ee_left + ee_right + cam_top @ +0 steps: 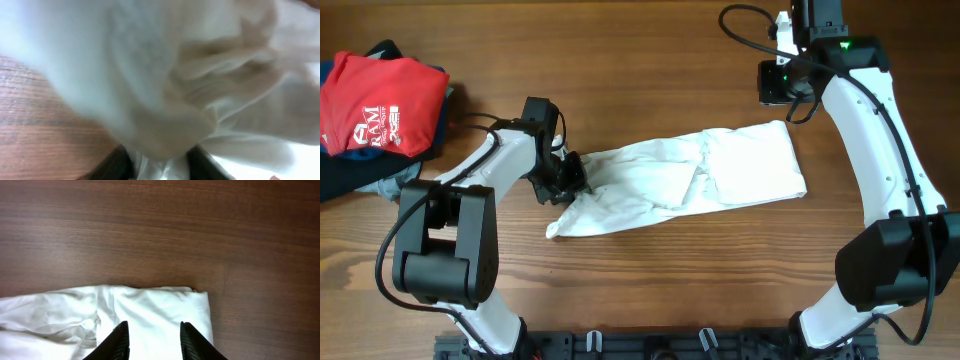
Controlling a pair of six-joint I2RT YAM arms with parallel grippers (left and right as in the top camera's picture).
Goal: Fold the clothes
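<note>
White cotton T-shirt runs left-right mid-frame: left gripper pinches its left end, spread right gripper hangs over its upper-right corner.

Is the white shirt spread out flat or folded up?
Folded up, but messy. The white shirt lies on the table as a long, wrinkled strip with layers overlapping, not spread flat. Its left end is bunched.

The wooden tabletop carried a crumpled white T-shirt stretched across its middle. At the far left corner lay a heap of dark garments, reaching the left edge, with a red shirt on top.
</note>
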